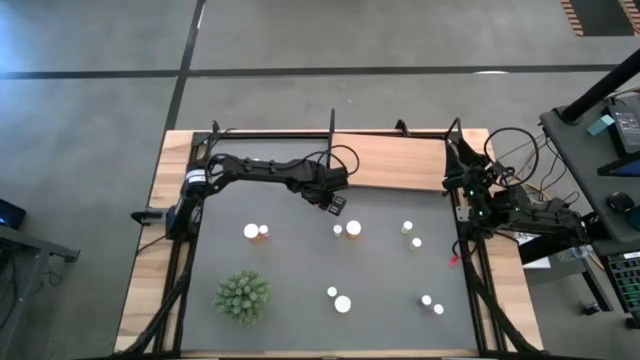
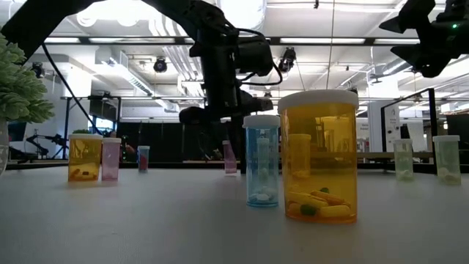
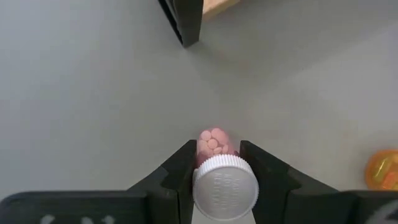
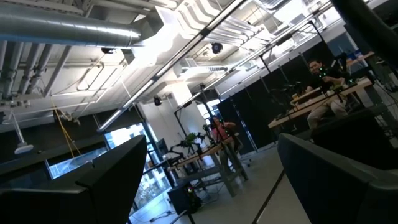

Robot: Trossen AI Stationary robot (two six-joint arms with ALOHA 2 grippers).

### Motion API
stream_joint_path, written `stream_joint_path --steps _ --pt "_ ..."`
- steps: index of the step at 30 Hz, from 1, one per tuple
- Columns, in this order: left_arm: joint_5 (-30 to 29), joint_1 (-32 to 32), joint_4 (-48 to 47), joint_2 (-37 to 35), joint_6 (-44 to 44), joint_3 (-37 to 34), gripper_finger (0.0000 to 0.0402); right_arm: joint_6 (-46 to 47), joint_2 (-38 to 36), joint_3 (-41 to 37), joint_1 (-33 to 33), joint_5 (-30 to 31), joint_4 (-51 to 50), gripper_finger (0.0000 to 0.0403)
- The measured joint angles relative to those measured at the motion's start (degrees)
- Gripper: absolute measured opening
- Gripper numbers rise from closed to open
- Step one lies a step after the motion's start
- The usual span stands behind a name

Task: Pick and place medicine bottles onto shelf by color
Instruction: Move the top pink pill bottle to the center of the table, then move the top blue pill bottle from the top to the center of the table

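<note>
My left gripper (image 1: 335,201) is over the far middle of the dark mat (image 1: 300,265), just in front of the light-wood shelf (image 1: 395,160). It is shut on a small pink bottle (image 3: 214,144) with a white cap (image 3: 225,186), which also shows in the low view (image 2: 230,158). Other white-capped bottles stand in pairs on the mat: left (image 1: 251,231), middle (image 1: 353,229), right (image 1: 407,227), near middle (image 1: 343,303) and near right (image 1: 426,299). My right gripper (image 4: 211,186) is open and empty, raised at the table's right edge (image 1: 478,192). My left gripper pinches the pink bottle's body just under its cap (image 3: 214,149) between its two fingers (image 3: 180,171), one on each side. The fingers point down from above. The bottle is upright with its cap up. I cannot tell whether its bottom rests on the mat.
A green spiky plant (image 1: 242,296) stands at the mat's near left. A black shelf post (image 3: 186,22) rises just beyond the held bottle. An orange bottle (image 3: 382,171) stands near it on the mat. Large orange (image 2: 319,158) and blue (image 2: 261,161) bottles stand close to the low camera.
</note>
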Motion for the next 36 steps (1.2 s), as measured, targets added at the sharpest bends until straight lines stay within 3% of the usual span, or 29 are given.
stream_joint_path --steps 18,36 --pt "-0.35 0.02 0.37 0.00 -0.09 -0.54 0.0102 0.01 0.00 -0.01 0.00 0.00 0.00 0.0352" --pt "-0.28 -0.14 1.32 -0.02 -0.08 0.11 0.0215 0.01 0.00 -0.01 -0.01 0.00 -0.01 0.0352"
